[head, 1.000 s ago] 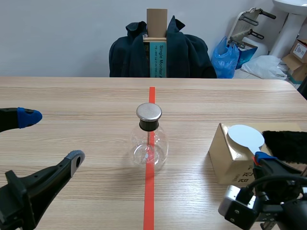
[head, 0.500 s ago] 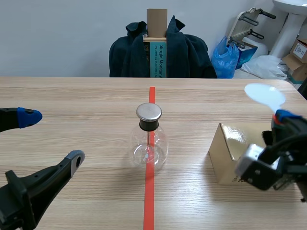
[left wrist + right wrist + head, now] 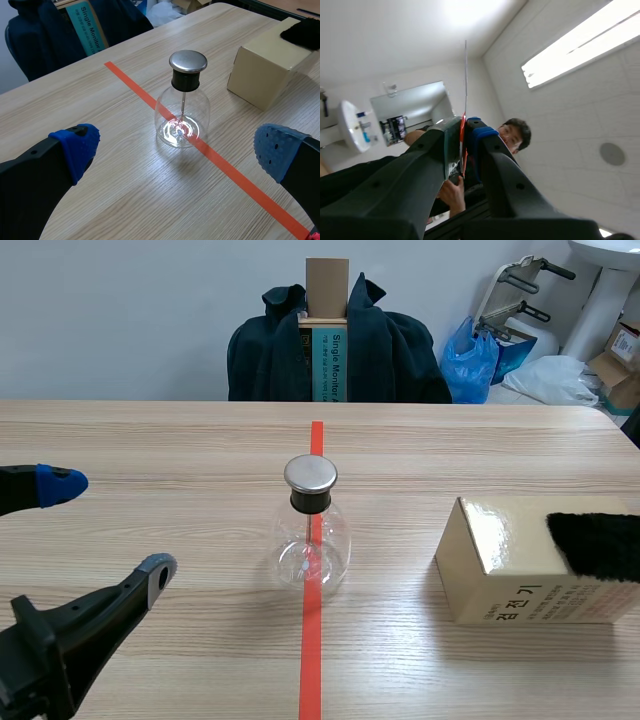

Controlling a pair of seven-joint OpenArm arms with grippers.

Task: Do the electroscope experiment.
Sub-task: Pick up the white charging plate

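The electroscope, a clear glass flask [image 3: 311, 540] with a metal cap [image 3: 311, 475] and a thin rod inside, stands on the red tape line at the table's middle. My left gripper [image 3: 105, 530] is open, low at the left, well short of the flask [image 3: 182, 117], which stands ahead between its fingers [image 3: 75, 145]. The right arm is out of the scene view. In the right wrist view my right gripper [image 3: 464, 134] points up at the ceiling, shut on a thin white disc [image 3: 465, 80] seen edge-on.
A tan cardboard box [image 3: 510, 570] lies at the right with a black furry cloth [image 3: 600, 540] on top; both show in the left wrist view, box [image 3: 265, 70] and cloth [image 3: 302, 32]. A chair draped with a dark jacket [image 3: 335, 350] stands behind the table. A person [image 3: 512, 132] appears beyond the right gripper.
The right arm lifted the white disc off the box, swung up and to the right, and has left the scene view. The left arm and flask stayed put.
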